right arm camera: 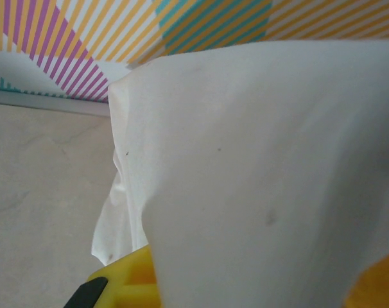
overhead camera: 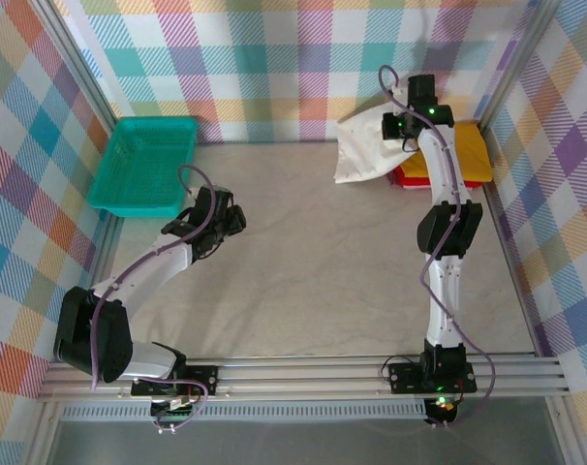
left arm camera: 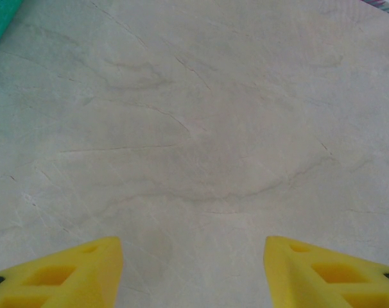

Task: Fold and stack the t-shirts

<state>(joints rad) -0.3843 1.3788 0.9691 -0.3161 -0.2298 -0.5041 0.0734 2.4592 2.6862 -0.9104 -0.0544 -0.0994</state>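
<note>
White tee (overhead camera: 366, 150) hangs lifted, wrinkly, far-right corner; yellow tee (overhead camera: 470, 153) folded atop red tee (overhead camera: 411, 178), just beside.

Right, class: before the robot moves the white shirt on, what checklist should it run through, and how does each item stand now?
1. Right gripper grips the white shirt: ok, the cloth hangs from it.
2. White shirt clear of the yellow shirt and red shirt: cannot tell, they overlap from above.
3. Bare table to spread it on: ok.
4. Left gripper open and free: ok.
5. Basket out of the way: ok, at the far left.
</note>
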